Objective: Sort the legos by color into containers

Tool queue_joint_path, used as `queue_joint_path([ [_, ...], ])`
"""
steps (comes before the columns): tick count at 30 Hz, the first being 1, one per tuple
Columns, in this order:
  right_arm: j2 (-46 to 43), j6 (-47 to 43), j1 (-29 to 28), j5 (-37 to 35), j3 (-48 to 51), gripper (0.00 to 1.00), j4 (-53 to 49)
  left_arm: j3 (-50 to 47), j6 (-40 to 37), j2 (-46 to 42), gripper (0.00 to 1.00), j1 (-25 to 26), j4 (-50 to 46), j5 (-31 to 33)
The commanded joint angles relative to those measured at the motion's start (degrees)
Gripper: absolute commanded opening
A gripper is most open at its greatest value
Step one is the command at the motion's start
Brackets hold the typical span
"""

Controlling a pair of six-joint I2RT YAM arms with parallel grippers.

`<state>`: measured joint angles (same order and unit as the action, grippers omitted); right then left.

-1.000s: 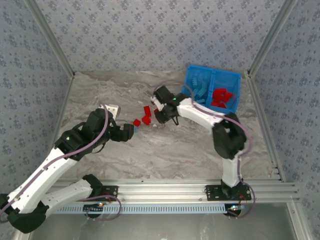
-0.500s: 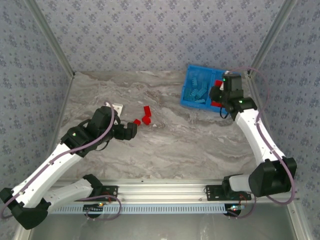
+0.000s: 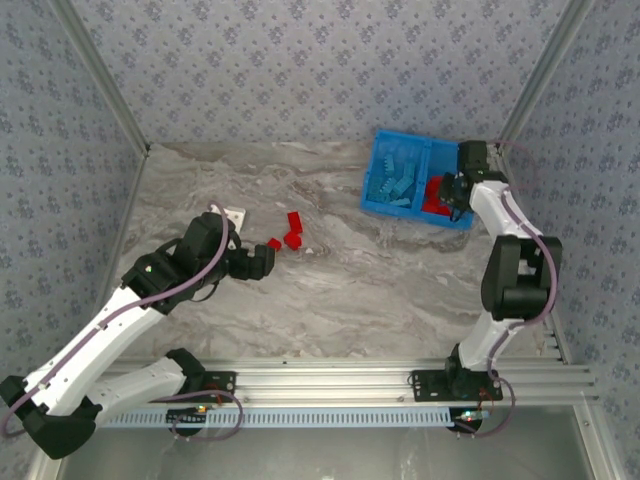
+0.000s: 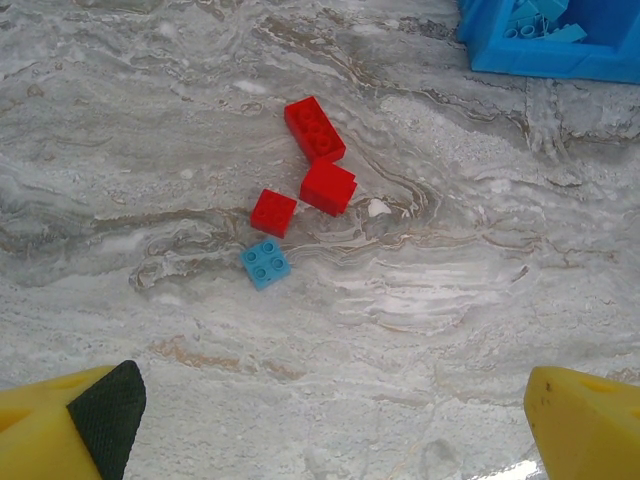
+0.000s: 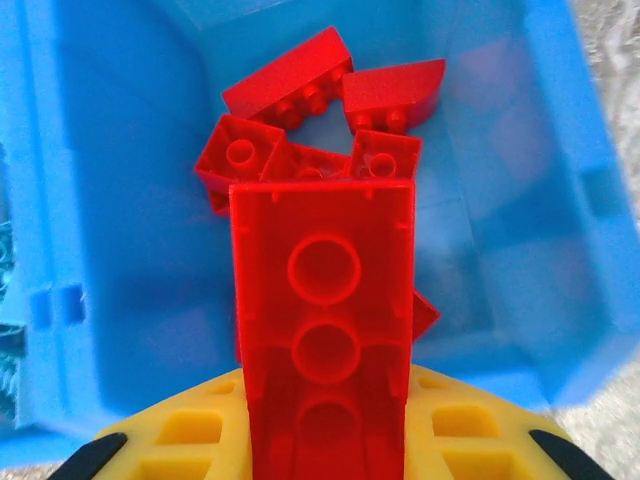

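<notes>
The right gripper (image 5: 322,440) is clamped tight on a long red brick (image 5: 322,300). The brick sticks out past the yellow fingers (image 5: 200,435), with its hollow underside facing the wrist camera. It hangs just over the right compartment (image 5: 130,260) of the blue bin (image 3: 378,150). A pile of red bricks (image 5: 300,85) already lies in there. The left compartment (image 3: 398,182) has the light blue bricks.

So this step looks like the drop. I think the next move is easy: the fingers let go and the brick falls onto the red pile. It should stay on the right side of the divider wall (image 3: 429,168) so the colors do not mix.

The left gripper (image 4: 330,420) is wide open and holds nothing. It hangs above the table (image 4: 480,320), looking down at the loose legos. There are three red ones, a long one (image 4: 315,128), a chunky one (image 4: 328,187) and a small one (image 4: 273,212). One small blue one (image 4: 266,263) lies just beside the small red one. These still need sorting.

A second ago the right gripper (image 3: 450,192) was out in the middle of the table, right by the loose red legos. Now its arm has swung over to the bin. The left arm has hardly moved.
</notes>
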<state>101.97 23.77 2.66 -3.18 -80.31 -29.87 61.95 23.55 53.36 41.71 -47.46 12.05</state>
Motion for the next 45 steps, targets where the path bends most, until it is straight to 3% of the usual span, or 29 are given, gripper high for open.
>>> queue_joint_path([
  [1,4.84,0.87,0.85,-0.20,-5.10,0.29,-2.69,-0.23,1.47,-0.52,0.99,-0.23,-1.09,1.09],
  [7,11.76,0.48,1.37,-0.43,-11.32,0.42,-5.00,-1.20,3.75,0.17,0.99,-0.27,-1.47,1.40],
  [13,9.42,0.42,1.38,0.81,-12.76,0.51,-7.05,-2.55,5.08,3.23,0.99,-0.41,0.44,0.87],
  [18,1.90,0.33,0.45,1.25,-10.40,0.51,-7.35,-5.83,6.84,5.88,0.99,-2.97,5.36,-1.74],
  [23,-12.72,2.64,-2.69,2.40,0.98,0.53,-3.64,-9.80,10.45,10.51,0.98,-9.08,11.11,-6.41],
  [30,-30.21,4.70,-11.67,1.89,15.62,0.79,-1.96,-10.11,10.83,23.50,0.98,-13.56,17.00,-11.58],
  [33,-34.47,4.97,-15.18,1.00,18.12,0.86,-4.26,-8.77,9.59,29.01,0.97,-14.18,19.15,-11.46],
  [39,-39.92,5.06,-19.18,-2.18,20.65,0.91,-9.82,-5.44,11.03,39.84,0.92,-15.77,20.91,-9.98],
  [45,-42.16,4.73,-19.34,-3.21,21.98,0.93,-11.39,-4.00,12.43,45.30,0.76,-15.79,22.63,-10.44],
])
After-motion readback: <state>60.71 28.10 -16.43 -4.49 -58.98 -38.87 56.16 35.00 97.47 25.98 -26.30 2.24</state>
